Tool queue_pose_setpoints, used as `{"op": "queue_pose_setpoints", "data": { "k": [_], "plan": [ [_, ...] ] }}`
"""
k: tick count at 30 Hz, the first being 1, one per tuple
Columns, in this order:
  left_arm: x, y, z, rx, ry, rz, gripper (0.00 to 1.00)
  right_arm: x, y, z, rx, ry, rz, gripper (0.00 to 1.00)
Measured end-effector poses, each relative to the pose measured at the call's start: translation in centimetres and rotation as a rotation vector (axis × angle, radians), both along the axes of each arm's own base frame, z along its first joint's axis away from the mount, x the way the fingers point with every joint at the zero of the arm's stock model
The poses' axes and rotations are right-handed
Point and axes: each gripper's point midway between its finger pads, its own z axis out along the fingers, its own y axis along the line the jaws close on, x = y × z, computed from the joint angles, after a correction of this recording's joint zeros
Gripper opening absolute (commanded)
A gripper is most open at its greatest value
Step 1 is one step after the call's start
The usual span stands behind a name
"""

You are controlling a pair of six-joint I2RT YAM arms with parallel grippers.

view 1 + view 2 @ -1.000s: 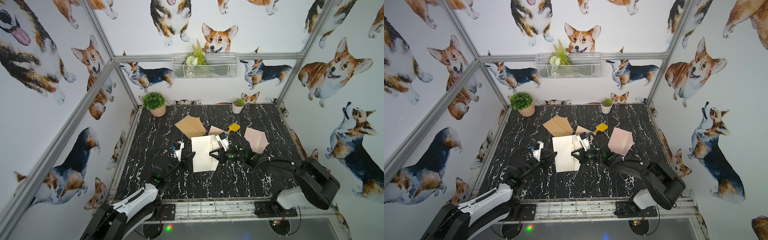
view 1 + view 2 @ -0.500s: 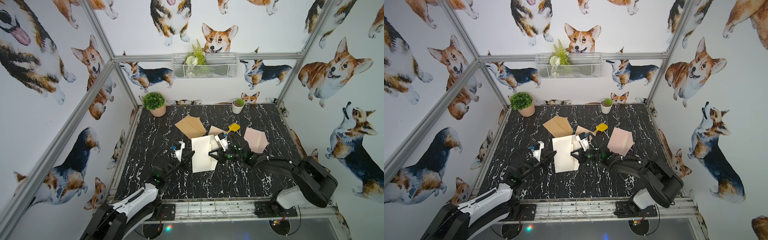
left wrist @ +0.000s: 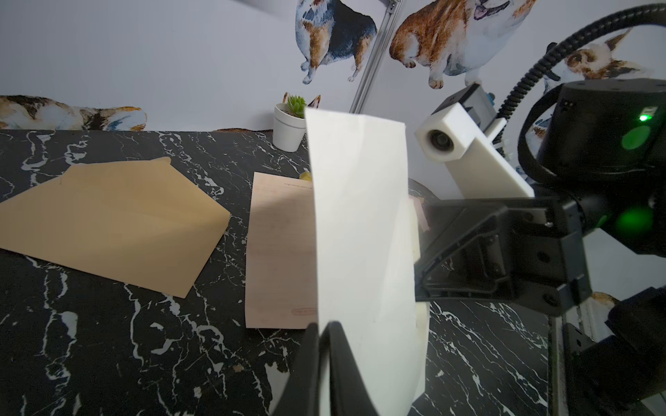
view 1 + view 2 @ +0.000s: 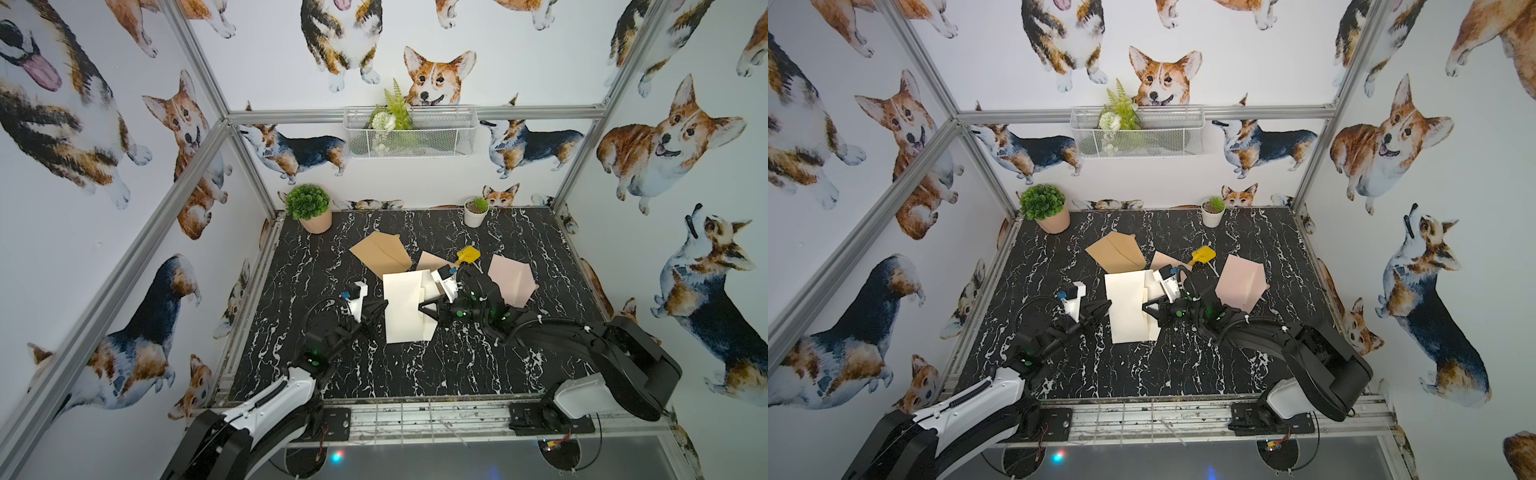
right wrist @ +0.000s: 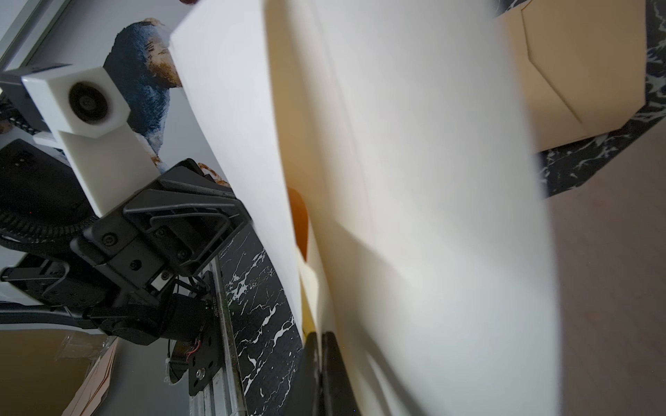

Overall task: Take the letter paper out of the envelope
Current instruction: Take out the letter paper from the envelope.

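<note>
Cream envelope (image 5: 432, 180), long axis front-to-back, pinched by left pincer; right pincer pinches its letter paper (image 3: 360, 216).

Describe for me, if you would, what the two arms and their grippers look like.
The left arm has a white shell with black joints; the right arm is mostly black above a white base link. Both carry black, tapered fingers, white wrist camera blocks, ribbed black cables and green lights.
</note>
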Motion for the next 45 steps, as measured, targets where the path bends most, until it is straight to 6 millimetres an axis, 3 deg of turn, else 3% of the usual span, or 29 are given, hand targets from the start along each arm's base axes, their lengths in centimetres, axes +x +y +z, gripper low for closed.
{"op": "queue_pose_setpoints", "data": {
  "k": [2,17,26,31,39,45],
  "plan": [
    [0.0,0.0,0.0,0.000,-0.001,-0.002,0.00,0.1,-0.1,0.0,-0.004,-0.004,-0.008,0.00],
    [-0.2,0.0,0.3,-0.005,-0.010,-0.003,0.00,0.1,-0.3,0.2,-0.008,-0.026,-0.010,0.00],
    [-1.2,0.5,0.7,-0.012,-0.024,-0.004,0.00,-0.6,-0.7,0.7,0.010,-0.039,0.010,0.00],
    [-0.2,2.0,0.7,-0.001,-0.031,0.100,0.00,0.2,-2.5,-0.2,-0.039,-0.038,-0.063,0.00],
    [0.3,3.3,0.3,0.014,-0.023,0.185,0.00,0.3,-4.0,0.5,-0.058,-0.065,-0.104,0.00],
    [1.2,6.6,-0.1,0.043,-0.004,0.381,0.00,0.2,-5.3,0.8,-0.076,-0.093,-0.140,0.00]
  ]
}}
